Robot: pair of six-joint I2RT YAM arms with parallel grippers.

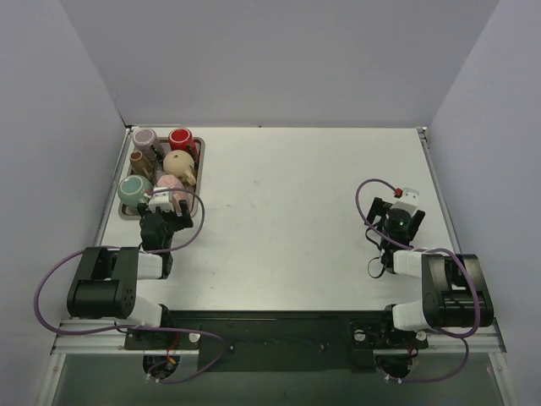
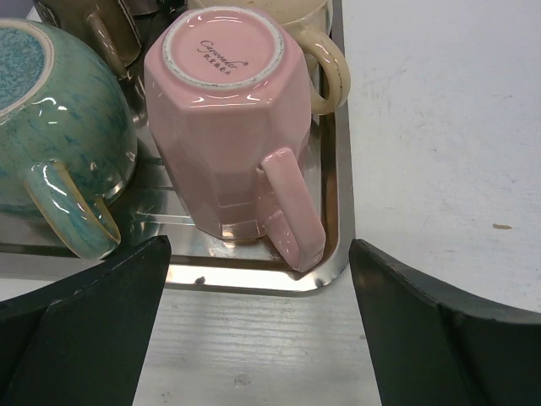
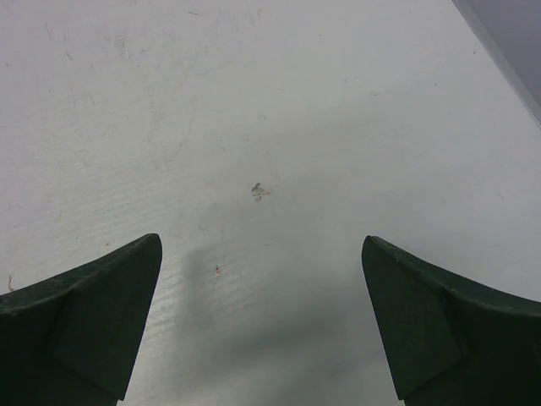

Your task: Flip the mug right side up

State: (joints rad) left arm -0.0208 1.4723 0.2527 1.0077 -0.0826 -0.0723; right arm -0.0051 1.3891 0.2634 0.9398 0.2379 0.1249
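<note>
Here, along the desk's left edge toward the far corner, the pink mug (image 2: 224,127) stands base-up in the near right corner of the tray (image 2: 254,281). Its handle faces the left gripper (image 1: 166,222), spread wide and empty, likely lining up a grasp. Near the right edge, the right gripper (image 3: 262,279) hangs wide open, empty, seemingly idle.

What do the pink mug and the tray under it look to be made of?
Pink mug: likely glazed ceramic, with glossy highlights and an unglazed foot ring around a printed mark. Tray: apparently polished metal, probably stainless steel, reflecting the mug.
</note>
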